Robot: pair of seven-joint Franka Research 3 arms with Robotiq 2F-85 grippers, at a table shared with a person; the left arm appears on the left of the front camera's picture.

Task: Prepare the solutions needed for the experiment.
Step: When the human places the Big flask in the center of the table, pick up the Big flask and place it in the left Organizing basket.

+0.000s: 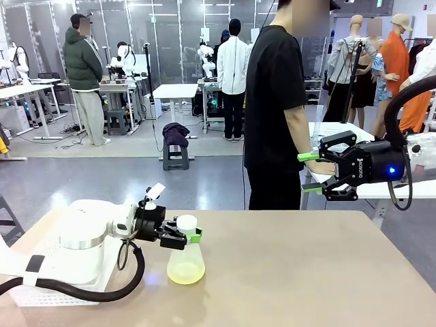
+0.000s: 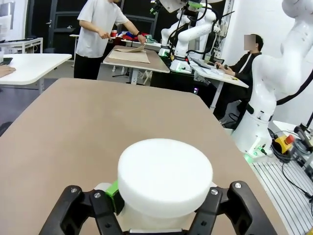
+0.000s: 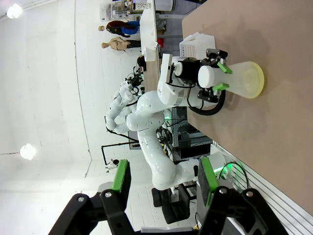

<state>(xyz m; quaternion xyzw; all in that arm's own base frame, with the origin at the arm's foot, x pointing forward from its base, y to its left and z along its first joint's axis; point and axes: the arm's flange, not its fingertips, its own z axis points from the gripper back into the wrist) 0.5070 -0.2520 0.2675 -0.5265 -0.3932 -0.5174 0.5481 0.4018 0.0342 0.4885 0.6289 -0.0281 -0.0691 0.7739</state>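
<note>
Left gripper [image 1: 182, 238] clamped on neck of capped flask [image 1: 185, 259] standing near-left on table [image 1: 306, 272], pale yellow-green solutions [image 1: 185, 273] pooled below fingers, right gripper [image 1: 313, 172] wide open, empty, raised far right.

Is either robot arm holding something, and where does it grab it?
The left gripper holds the flask by its neck, below the white cap. The right gripper is empty.
</note>
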